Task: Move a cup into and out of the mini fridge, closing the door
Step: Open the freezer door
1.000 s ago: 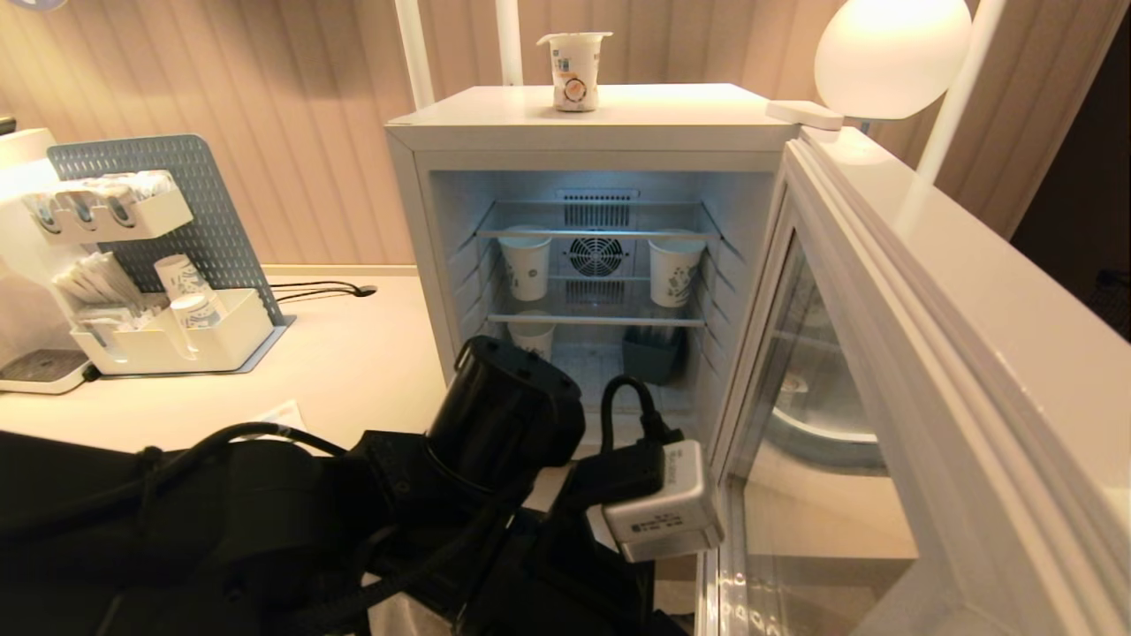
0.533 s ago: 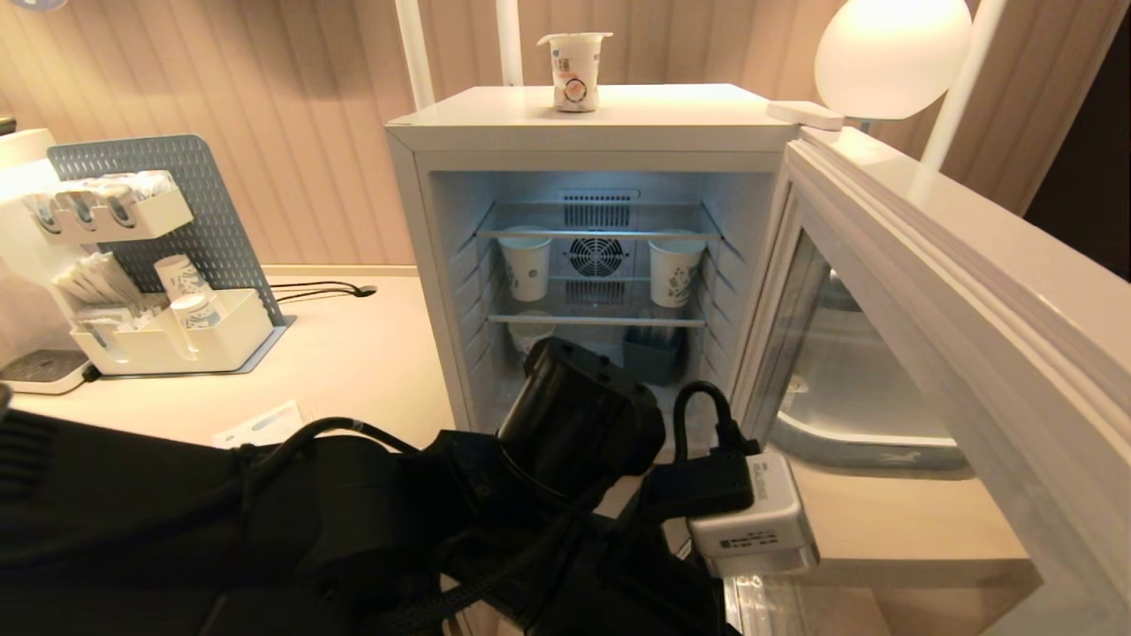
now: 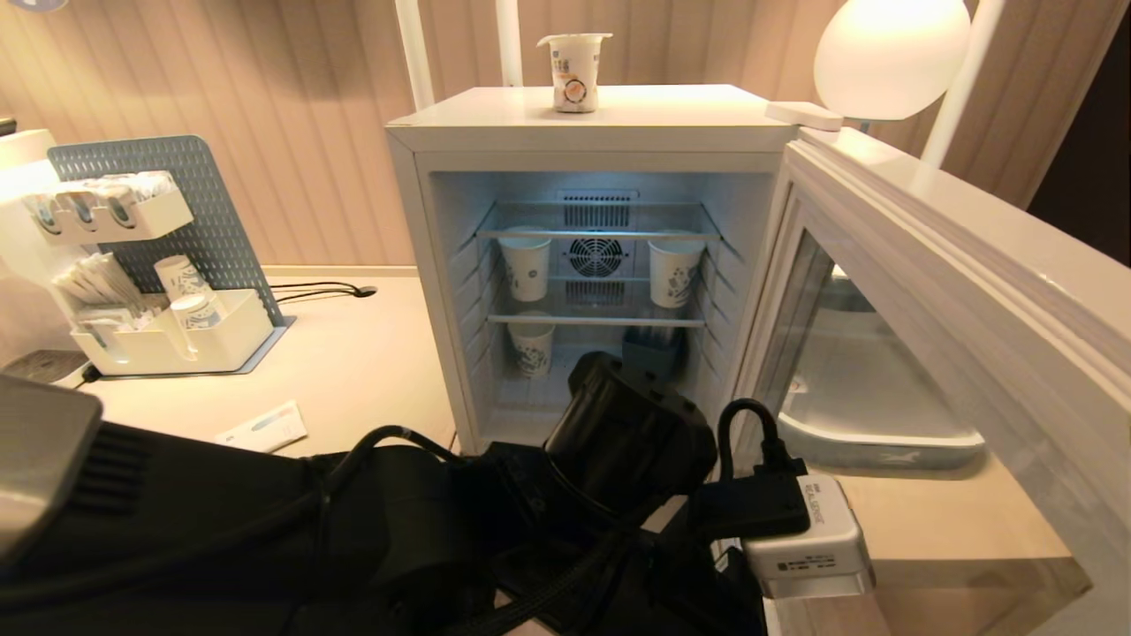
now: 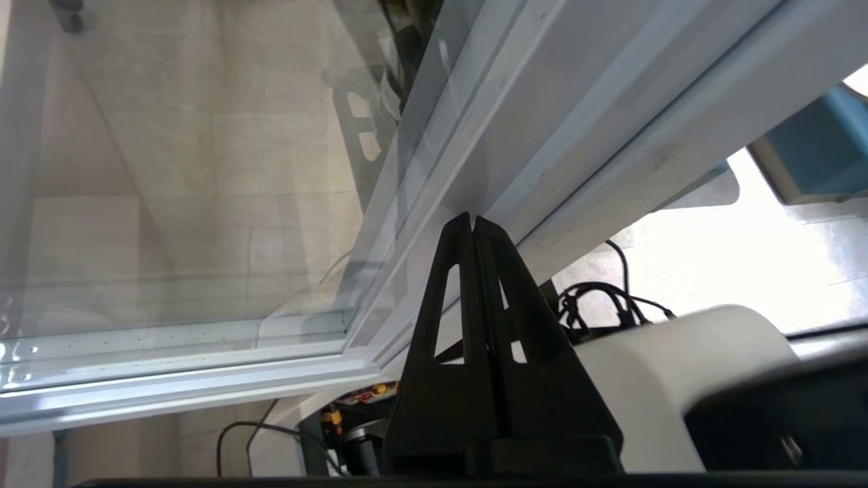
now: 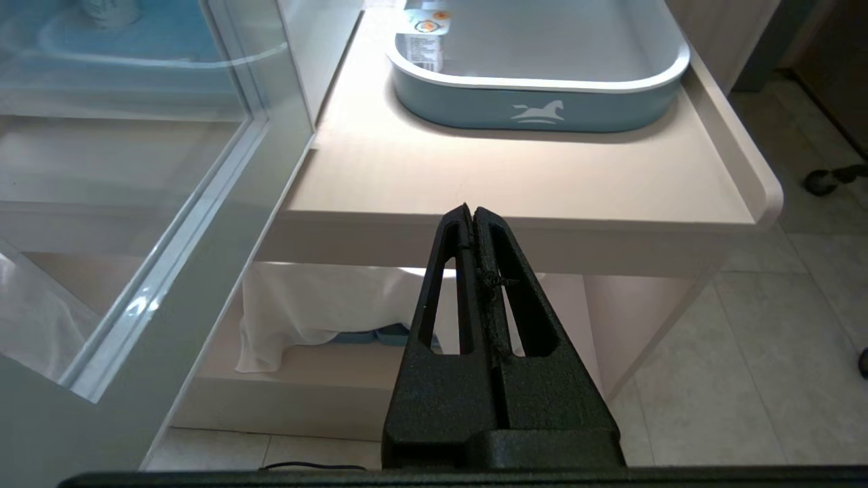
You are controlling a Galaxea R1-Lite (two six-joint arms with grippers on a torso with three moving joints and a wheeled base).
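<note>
A: Listing stock, top first. What stands on the mini fridge [image 3: 583, 124]?

B: One cup [image 3: 574, 71], white and tapered, wide sealed rim, orange-brown picture on its side. It stands upright on the flat top, toward the front, free of either gripper.

A: Door [image 3: 954, 353]?

B: Swung wide open on the right side, pale frame edge-on toward the head camera, glass pane see-through.

A: Contents of the cabinet?

B: Lit interior with glass shelves and a round fan [image 3: 594, 256] in the back wall. Two paper cups on the middle shelf, one at the left [image 3: 525, 268] and one at the right [image 3: 674, 271]. A third paper cup [image 3: 532, 348] on the floor at the left, and a small dark bin [image 3: 652, 352] beside it.

A: Left gripper [image 4: 472, 218]?

B: Fingers pressed flat together, holding nothing. Its tips lie against the inner frame of the door, low down near the bottom corner; the black arm crosses the front of the fridge in the head view.

A: Right gripper [image 5: 470, 209]?

B: Jaws likewise closed and empty, hanging off the counter edge, apart from everything.

A: Other items?

B: A grey-blue tray [image 5: 542, 108] with a white horse mark on the counter [image 5: 529, 183] right of the fridge, a white organiser [image 3: 168, 340] of cups and sachets at far left, and a globe lamp [image 3: 891, 55] behind the door.
</note>
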